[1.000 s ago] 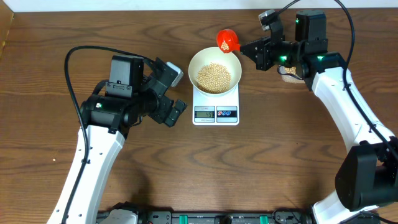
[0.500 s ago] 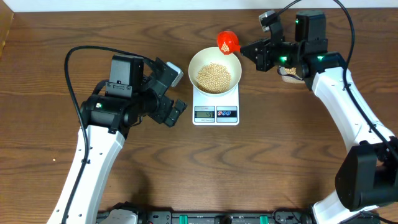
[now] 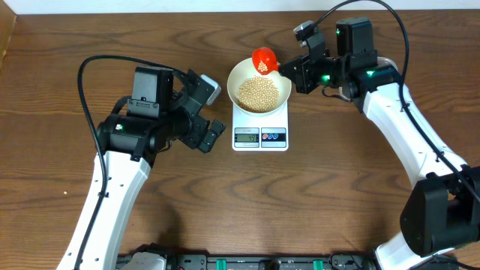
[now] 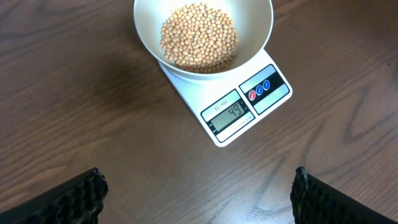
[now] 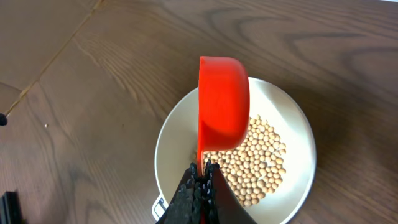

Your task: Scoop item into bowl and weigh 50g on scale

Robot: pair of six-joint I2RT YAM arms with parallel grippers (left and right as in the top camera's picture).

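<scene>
The white bowl (image 3: 234, 79) stands on the scale (image 3: 260, 136) and holds a heap of tan beans (image 3: 259, 92). My right gripper (image 3: 285, 66) is shut on the handle of a red scoop (image 3: 263, 58), which hangs tipped over the bowl's far rim with a few beans at its mouth. In the right wrist view the scoop (image 5: 222, 102) is turned on its side above the beans (image 5: 255, 162), its handle pinched in the gripper (image 5: 204, 169). My left gripper (image 3: 215, 110) hovers open left of the scale. The left wrist view shows the scale (image 4: 273, 93), whose display reads 49.
A black cable (image 3: 97, 64) loops over the table behind the left arm. The table's far edge (image 3: 150, 11) runs along the top of the overhead view. Bare brown wood surrounds the scale.
My right gripper has carried the red scoop left, from just outside the bowl's far right rim to over the bowl. The left arm has not moved.
</scene>
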